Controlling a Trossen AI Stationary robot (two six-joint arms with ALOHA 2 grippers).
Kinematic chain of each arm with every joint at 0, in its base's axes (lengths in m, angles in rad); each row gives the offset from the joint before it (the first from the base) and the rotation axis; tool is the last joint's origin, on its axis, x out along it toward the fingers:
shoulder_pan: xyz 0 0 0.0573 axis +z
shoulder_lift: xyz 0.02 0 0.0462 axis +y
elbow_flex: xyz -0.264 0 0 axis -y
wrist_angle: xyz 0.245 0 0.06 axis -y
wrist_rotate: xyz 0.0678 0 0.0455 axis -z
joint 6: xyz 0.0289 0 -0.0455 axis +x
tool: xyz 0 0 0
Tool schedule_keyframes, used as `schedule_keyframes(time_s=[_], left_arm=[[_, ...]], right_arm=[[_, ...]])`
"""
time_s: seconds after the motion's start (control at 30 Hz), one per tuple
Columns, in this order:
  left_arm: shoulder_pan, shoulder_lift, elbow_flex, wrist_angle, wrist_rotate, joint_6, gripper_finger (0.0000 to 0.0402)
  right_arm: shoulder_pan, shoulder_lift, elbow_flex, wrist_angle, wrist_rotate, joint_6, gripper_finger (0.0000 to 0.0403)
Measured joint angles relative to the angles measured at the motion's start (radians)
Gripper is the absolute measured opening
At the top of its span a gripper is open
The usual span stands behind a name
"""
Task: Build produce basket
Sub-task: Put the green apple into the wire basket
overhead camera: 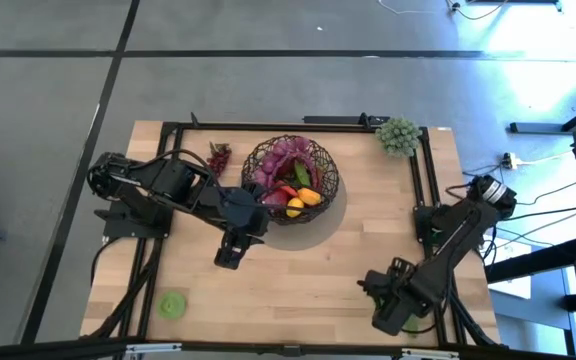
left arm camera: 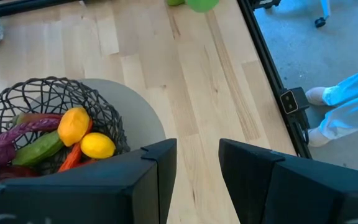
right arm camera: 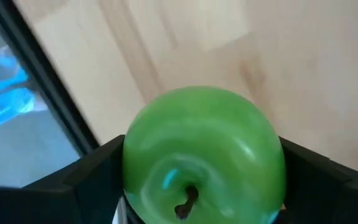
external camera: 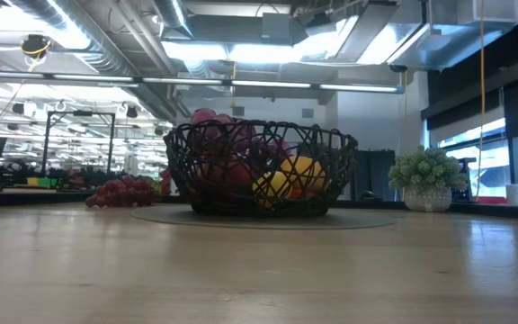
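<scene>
we have the right tool (right arm camera: 197, 186) clamped on a green apple (right arm camera: 202, 155) near the bench's near right corner, the next move a carry to the basket (overhead camera: 290, 180), while the left tool (left arm camera: 197, 180) waits beside it, fingers slightly apart and empty.

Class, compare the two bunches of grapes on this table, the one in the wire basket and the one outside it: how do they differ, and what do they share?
The grapes in the basket look lighter, pinkish purple; the loose grapes look darker red.
The first lie heaped with other produce inside the basket; the second lie alone on the table beside it, on the left arm's side.
The basket bunch looks larger in the high view.
Both are clusters of small round berries, and neither is held by a gripper.
</scene>
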Motion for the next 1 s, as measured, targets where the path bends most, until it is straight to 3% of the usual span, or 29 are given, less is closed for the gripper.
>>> schedule_keyframes(time_s=[0.33, 1.0], left_arm=[[0.0, 0.0, 0.0, 0.0, 0.0, 0.0, 0.011], [0.0, 0.0, 0.0, 0.0, 0.0, 0.0, 0.011]], right_arm=[[-0.142, -0.003, 0.216, -0.22, 0.132, -0.129, 0.0341], [-0.5, -0.004, 0.384, -0.244, 0.258, -0.471, 0.0336]])
